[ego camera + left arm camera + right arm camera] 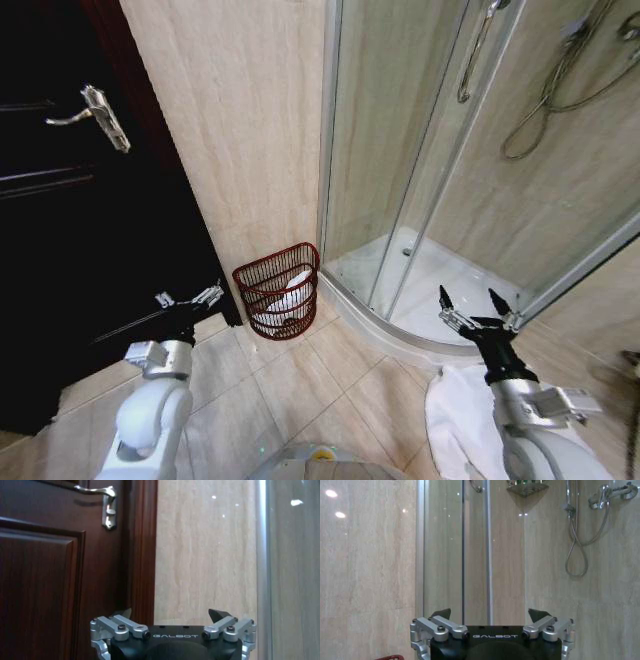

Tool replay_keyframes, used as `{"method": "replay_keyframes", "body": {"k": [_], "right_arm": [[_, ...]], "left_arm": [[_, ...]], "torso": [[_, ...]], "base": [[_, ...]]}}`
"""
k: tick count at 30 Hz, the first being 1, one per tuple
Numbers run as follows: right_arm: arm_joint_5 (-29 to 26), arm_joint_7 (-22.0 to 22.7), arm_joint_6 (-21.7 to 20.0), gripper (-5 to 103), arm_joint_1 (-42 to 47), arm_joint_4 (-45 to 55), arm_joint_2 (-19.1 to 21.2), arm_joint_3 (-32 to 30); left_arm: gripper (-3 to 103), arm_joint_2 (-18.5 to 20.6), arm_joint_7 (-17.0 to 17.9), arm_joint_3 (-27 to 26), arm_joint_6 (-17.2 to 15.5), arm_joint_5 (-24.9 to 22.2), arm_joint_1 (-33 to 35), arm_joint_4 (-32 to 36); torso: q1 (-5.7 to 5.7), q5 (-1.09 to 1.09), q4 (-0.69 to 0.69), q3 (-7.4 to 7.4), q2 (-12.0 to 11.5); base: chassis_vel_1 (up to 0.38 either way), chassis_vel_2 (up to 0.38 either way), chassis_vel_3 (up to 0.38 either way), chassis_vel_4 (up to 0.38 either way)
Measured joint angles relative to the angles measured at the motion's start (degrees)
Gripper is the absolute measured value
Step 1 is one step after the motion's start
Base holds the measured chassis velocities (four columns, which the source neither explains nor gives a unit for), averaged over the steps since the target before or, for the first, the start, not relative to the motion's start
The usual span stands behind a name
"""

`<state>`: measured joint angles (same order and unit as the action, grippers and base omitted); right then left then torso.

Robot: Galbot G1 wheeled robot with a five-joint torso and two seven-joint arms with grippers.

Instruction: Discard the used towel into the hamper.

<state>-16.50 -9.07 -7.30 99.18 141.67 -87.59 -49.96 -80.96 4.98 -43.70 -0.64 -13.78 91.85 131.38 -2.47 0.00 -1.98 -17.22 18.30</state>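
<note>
a: on the left, the left gripper (190, 297) hangs before the dark wooden door (60, 250), jaws spread wide and holding nothing.

b: and the hamper (278, 290)?

a: on the tiled floor against the beige wall, beside the shower's curved glass (400, 150), something white inside. a white towel (455, 415) lies on the floor by the right arm.

b: the right gripper (468, 300)?

a: jaws wide apart, empty, before the shower tray.
</note>
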Motion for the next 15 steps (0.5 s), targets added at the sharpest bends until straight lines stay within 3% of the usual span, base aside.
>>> {"method": "replay_keyframes", "body": {"k": [15], "right_arm": [[0.0,-1.3,1.2,100,1.4,0.0,-1.8,0.6]], "left_arm": [[100,1.6,0.6,6.1,-2.0,1.1,0.1,2.1]], "torso": [[0.0,0.0,0.01,0.0,0.0]], "base": [[0.0,0.0,0.0,0.0]]}}
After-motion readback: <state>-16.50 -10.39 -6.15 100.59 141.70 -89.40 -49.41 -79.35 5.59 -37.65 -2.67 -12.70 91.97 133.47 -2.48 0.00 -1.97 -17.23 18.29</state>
